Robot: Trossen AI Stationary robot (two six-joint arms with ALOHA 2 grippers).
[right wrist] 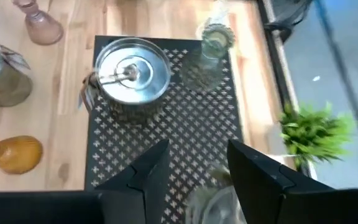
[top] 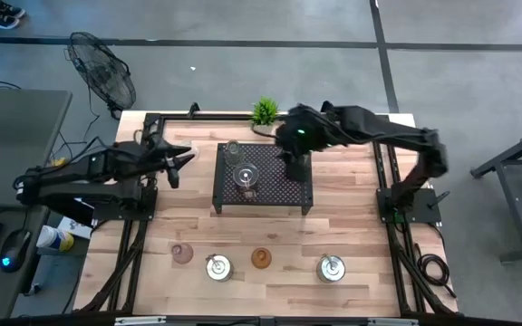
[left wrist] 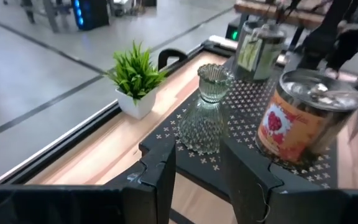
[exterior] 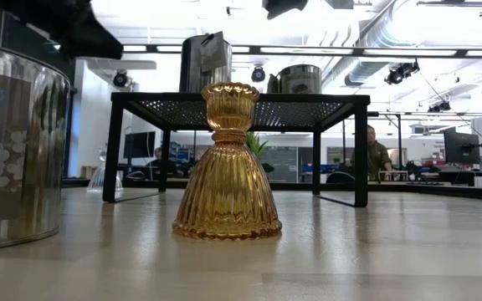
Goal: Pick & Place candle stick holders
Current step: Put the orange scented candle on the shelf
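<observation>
Wooden tabletop carries a black rack [top: 263,178] at its middle, and our right gripper [right wrist: 194,171] hangs over the rack's right end, jaws apart with a tin candle [right wrist: 213,199] standing upright directly beneath them. Further out on the rack sit another tin candle [right wrist: 131,74] and a clear glass holder [right wrist: 209,53]. Our left gripper [left wrist: 197,177] (also parted, empty) waits off the rack's left side. More holders line the table's near edge.
</observation>
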